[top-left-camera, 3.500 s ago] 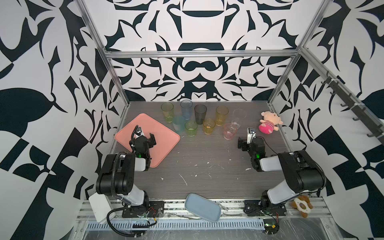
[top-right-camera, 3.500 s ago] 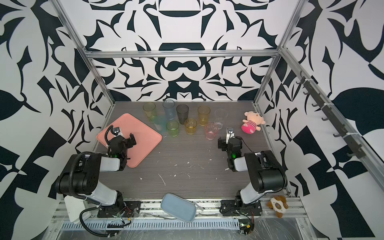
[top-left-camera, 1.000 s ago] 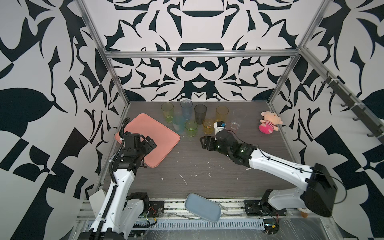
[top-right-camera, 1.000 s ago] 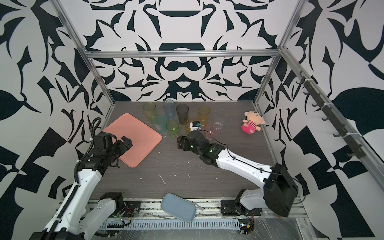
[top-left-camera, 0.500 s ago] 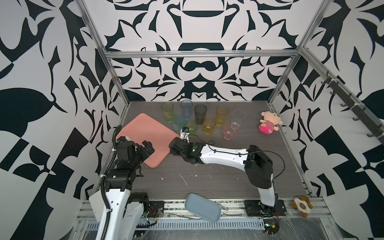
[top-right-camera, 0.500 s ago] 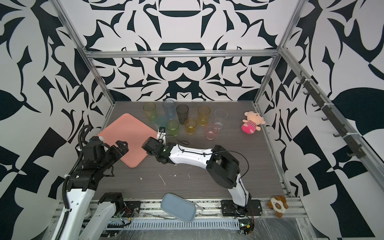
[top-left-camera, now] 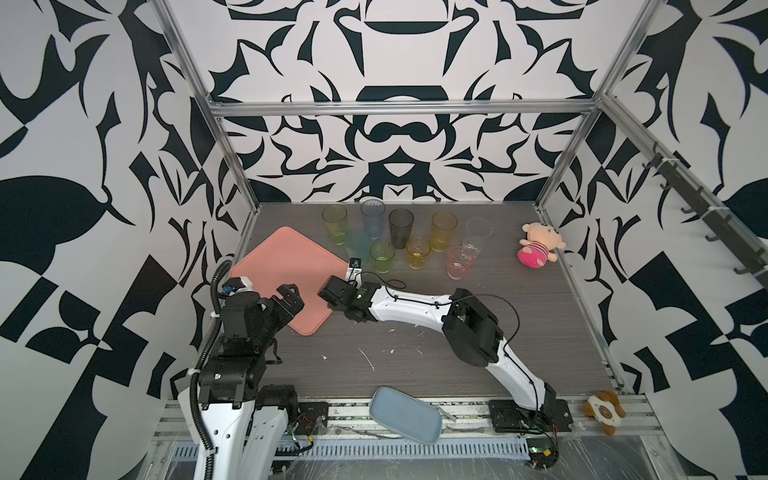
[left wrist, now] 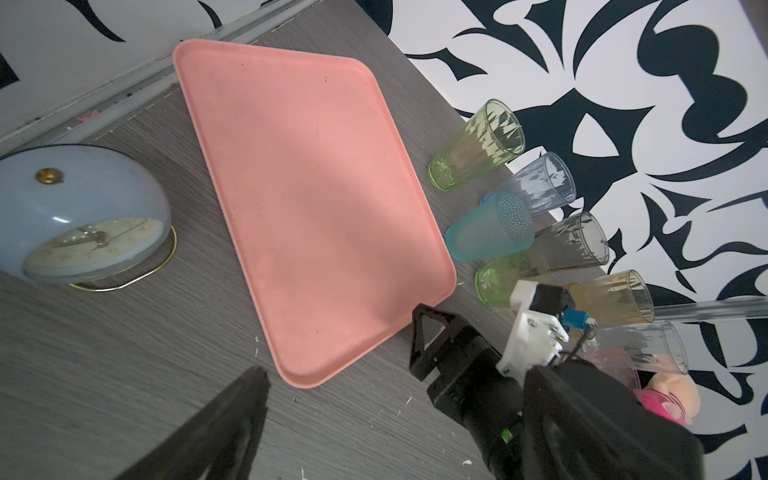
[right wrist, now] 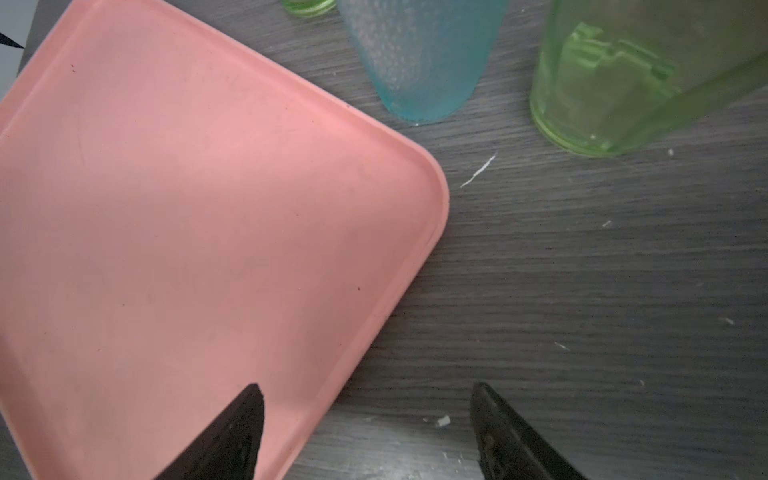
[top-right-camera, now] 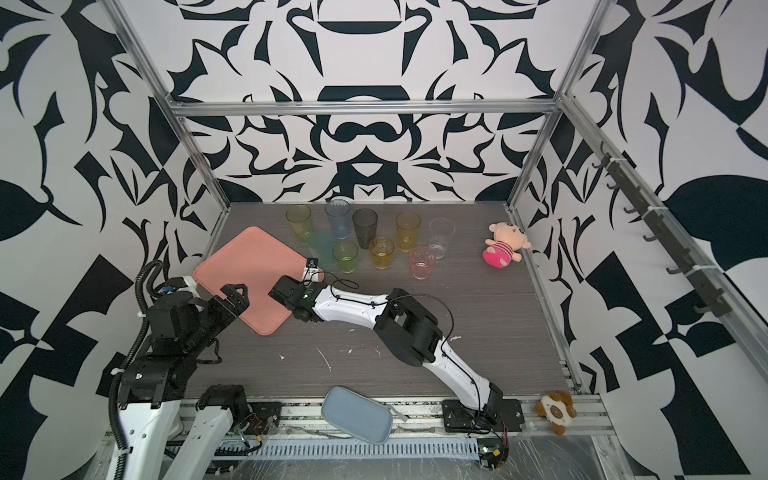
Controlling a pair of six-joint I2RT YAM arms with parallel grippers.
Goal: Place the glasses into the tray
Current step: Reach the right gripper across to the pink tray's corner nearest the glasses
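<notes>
Right gripper [right wrist: 366,385], newly swung across to the tray [right wrist: 432,232] rim, and left gripper [top-left-camera: 288,296] gape wide, empty; glasses [top-left-camera: 401,228] remain unplaced.

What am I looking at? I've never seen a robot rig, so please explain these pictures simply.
Two robot arms stand at a grey table. Two pictures look down from overhead; two come from cameras on the arms' wrists. The left end effector and right end effector are pincers, both open, holding nothing. The right one hangs at the edge of the empty pink tray. Nine tinted glasses stand beside it, a plush toy sits farther right in the top views, and a blue-grey dish lies at the front.
</notes>
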